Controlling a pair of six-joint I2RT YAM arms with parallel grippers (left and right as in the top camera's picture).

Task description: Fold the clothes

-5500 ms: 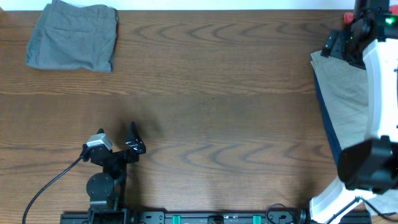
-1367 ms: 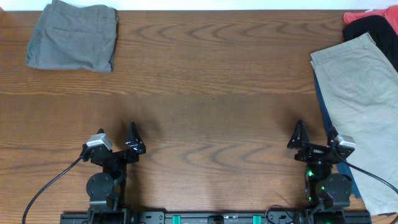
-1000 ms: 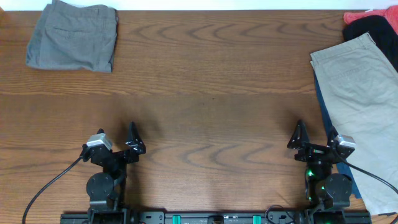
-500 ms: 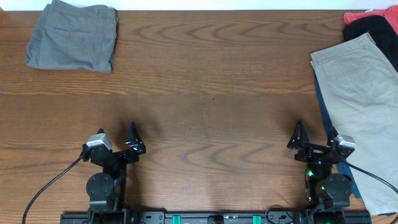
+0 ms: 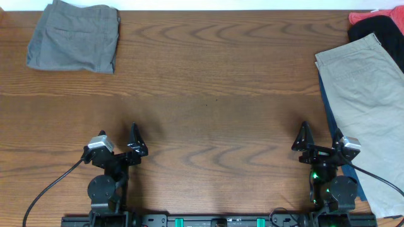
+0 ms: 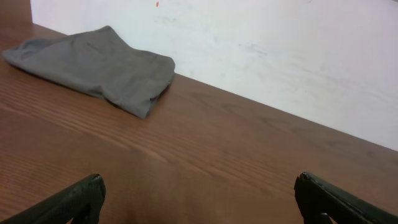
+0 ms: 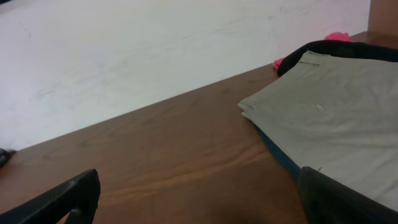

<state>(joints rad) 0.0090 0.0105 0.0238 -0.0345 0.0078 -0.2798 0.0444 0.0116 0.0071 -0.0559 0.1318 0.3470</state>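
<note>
Folded grey-green shorts lie at the table's far left corner; they also show in the left wrist view. Beige shorts lie flat at the right edge on a blue garment, with black and red garments behind them. The right wrist view shows the beige shorts, the black garment and the red one. My left gripper is open and empty at the near left. My right gripper is open and empty at the near right, beside the beige shorts.
The wooden table runs to a white wall at the back. The arm bases and a rail sit along the near edge, with a cable at the near left.
About five seconds ago the right arm reached over the pile at the far right. It has since drawn back to the near right. Nothing has moved in the last second.
</note>
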